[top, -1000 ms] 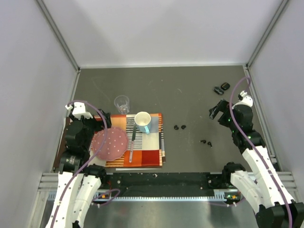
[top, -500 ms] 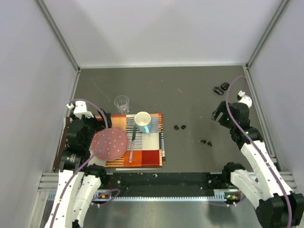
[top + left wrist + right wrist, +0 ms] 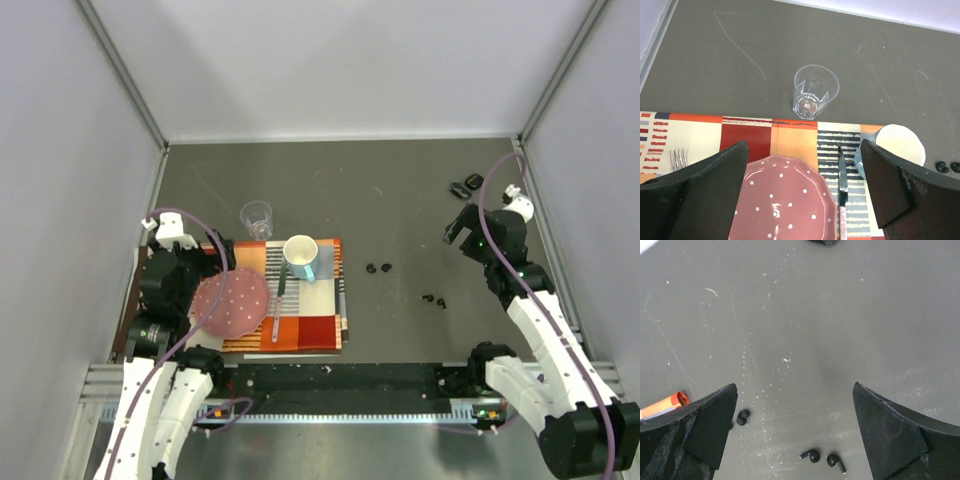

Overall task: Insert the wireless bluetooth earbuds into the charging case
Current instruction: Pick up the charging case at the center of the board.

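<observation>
Four tiny black earbuds, loose and uncased: first pair (image 3: pixel 378 268) right of white mug (image 3: pixel 300 256), second pair (image 3: pixel 434 299) farther right. Two black charging cases (image 3: pixel 466 185) farthest right, rearward.

Lab test booth: white panel walls (image 3: pixel 350 60), aluminium framing (image 3: pixel 123 75).

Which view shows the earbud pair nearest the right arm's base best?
Right wrist: that earbud pair lies in plain sight, stems visible. The top view shows the pair only as tiny dark specks. The left wrist view misses it, catching just the other pair near the mug.
</observation>
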